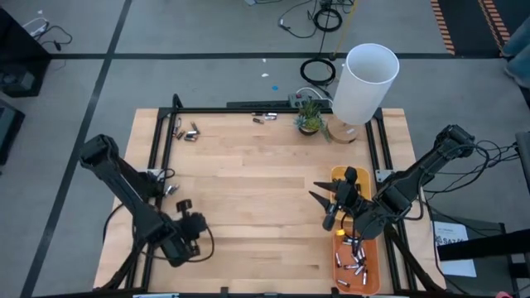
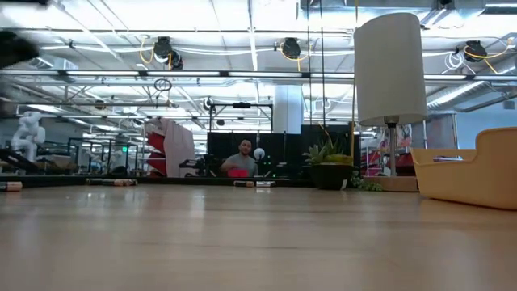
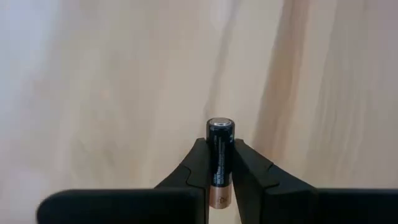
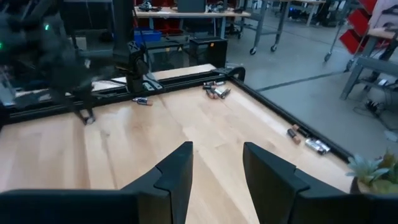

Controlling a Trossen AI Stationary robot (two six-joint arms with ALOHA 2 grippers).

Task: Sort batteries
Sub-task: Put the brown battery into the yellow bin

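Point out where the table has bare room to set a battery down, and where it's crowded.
The wide bare wood in the table's middle, between the left gripper holding a battery and the right gripper, is free. Crowded: the orange tray full of batteries, and the far edge with loose batteries, plant and lamp.

Overhead, table-level, two wrist views

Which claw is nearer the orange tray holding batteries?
Right. The right claw is held open, high up by the yellow tray; the left claw, shut on a battery, is across the table.
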